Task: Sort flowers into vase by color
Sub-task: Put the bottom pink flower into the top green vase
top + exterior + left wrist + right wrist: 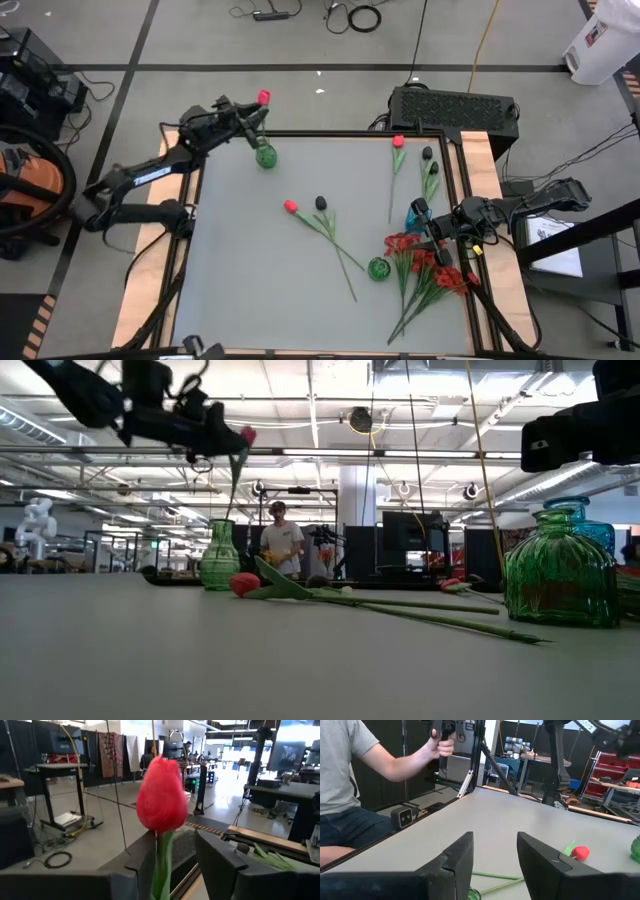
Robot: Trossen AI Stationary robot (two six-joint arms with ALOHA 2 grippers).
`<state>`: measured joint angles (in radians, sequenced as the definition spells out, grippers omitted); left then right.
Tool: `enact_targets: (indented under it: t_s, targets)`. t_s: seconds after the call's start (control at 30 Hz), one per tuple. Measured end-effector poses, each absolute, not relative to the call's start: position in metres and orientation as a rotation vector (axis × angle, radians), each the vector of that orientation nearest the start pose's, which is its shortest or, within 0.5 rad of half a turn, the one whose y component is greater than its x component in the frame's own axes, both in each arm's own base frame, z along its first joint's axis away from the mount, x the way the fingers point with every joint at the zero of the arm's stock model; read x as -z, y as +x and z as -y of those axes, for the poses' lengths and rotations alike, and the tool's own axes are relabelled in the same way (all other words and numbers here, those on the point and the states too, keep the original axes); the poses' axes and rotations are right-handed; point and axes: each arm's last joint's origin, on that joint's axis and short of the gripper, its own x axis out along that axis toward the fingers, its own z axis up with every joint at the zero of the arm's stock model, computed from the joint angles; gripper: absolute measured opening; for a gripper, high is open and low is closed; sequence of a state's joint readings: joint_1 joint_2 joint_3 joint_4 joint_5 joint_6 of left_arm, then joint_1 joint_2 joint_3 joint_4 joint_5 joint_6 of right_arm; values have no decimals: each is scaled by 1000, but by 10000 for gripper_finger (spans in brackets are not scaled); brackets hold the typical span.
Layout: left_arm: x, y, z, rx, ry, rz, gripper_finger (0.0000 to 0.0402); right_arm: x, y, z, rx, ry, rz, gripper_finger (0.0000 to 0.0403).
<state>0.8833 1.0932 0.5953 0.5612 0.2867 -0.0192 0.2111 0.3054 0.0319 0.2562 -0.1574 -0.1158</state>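
Step in hand: left claw (252, 117) open around green stem of red-pink tulip, already standing in round green glass vase (265, 156) at bench (240, 270) far edge. Next: move left claw clear of tulip. Right claw (428, 222) open, idle near bushy red blossoms (425, 265).

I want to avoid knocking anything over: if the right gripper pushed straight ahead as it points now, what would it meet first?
Probably nothing close: ahead of the open right gripper is bare table. The red tulip on the table lies off to one side; depth is unclear.
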Motion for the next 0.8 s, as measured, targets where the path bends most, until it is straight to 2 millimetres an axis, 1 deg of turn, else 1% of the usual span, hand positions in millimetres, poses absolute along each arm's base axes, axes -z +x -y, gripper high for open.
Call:
enact_targets:
  t_s: [0.17,0.33,0.43,0.6,0.8]
  targets:
    - [-297,140,-153,-565,9,48,144,-173,113,-29,-369,-115,4,144]
    - [-302,124,-129,-544,-22,-2,144,-173,113,-29,-369,-115,4,144]
    - [-302,117,-120,-544,-44,-35,144,-173,113,-29,-369,-115,4,144]
    - [-301,112,-115,-545,-62,-63,144,-173,113,-29,-369,-115,4,144]
    - [-295,116,-121,-567,-85,-101,144,-173,113,-29,-369,-115,4,144]
